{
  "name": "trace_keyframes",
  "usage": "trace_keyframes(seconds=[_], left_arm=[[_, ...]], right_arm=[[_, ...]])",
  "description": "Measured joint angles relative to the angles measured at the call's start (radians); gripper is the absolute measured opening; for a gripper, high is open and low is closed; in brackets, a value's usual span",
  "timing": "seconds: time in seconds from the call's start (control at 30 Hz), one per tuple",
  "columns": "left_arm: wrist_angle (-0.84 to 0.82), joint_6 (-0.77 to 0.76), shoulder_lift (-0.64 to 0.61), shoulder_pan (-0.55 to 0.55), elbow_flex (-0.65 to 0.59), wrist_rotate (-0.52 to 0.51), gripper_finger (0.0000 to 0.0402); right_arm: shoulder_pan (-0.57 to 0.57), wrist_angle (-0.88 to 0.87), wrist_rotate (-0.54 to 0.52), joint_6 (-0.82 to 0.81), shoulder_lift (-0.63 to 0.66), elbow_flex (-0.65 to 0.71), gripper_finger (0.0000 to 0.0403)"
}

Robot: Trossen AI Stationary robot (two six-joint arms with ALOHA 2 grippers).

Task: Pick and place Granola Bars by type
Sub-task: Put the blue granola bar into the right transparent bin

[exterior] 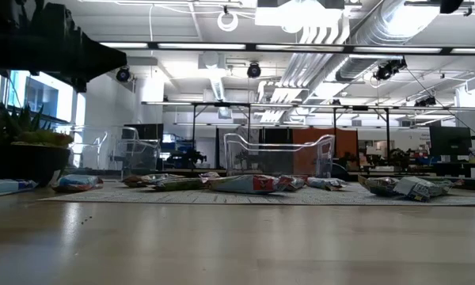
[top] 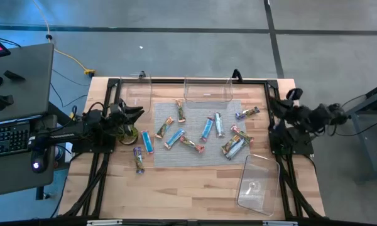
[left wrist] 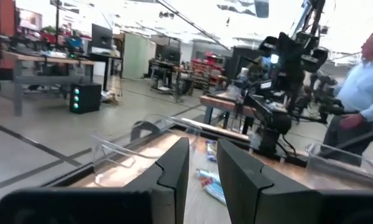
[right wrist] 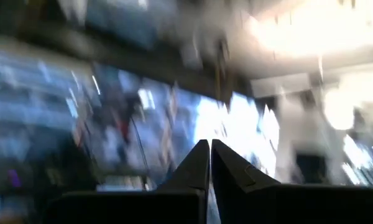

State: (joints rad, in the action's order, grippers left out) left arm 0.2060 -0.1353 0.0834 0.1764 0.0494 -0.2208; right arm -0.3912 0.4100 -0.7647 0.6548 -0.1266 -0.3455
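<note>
Granola bars lie scattered on a grey mat (top: 198, 157) in the middle of the table: blue ones (top: 174, 138) (top: 207, 128), brown ones (top: 180, 110), purple ones (top: 138, 158) (top: 247, 113), green and red ones (top: 192, 144). In the low view they lie flat in a row (exterior: 245, 184). My left gripper (top: 140, 112) (left wrist: 203, 168) hovers at the table's left side, pointing toward the mat, open and empty. My right gripper (top: 291, 97) (right wrist: 209, 158) moves at the right edge, shut and tipped upward.
Two clear bins stand at the far edge (top: 138, 94) (top: 207, 91), and a third (top: 257, 182) lies at the near right corner. A small green plant (top: 129, 133) (exterior: 24, 150) sits below my left gripper. A person (left wrist: 360, 81) stands beyond the table. Bare wood lies along the near edge.
</note>
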Motion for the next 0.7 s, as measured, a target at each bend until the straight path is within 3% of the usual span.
trace_keyframes(seconds=[0.17, 0.3, 0.47, 0.7], left_arm=[[0.042, 0.0, 0.0, 0.0, 0.0, -0.024, 0.008], [0.068, 0.0, 0.0, 0.0, 0.0, -0.073, 0.008], [0.141, 0.001, 0.0, 0.0, 0.004, -0.022, 0.008], [0.073, 0.171, 0.058, 0.0, 0.183, -0.045, 0.0081]], right_arm=[[0.0, -0.367, -0.292, -0.129, -0.192, -0.25, 0.0013], [0.0, -0.632, -0.415, -0.262, -0.337, -0.419, 0.0047], [0.0, -0.956, -0.328, -0.56, -0.471, -0.543, 0.0107], [0.066, -1.231, -0.044, -1.002, -0.589, -0.527, 0.0168]])
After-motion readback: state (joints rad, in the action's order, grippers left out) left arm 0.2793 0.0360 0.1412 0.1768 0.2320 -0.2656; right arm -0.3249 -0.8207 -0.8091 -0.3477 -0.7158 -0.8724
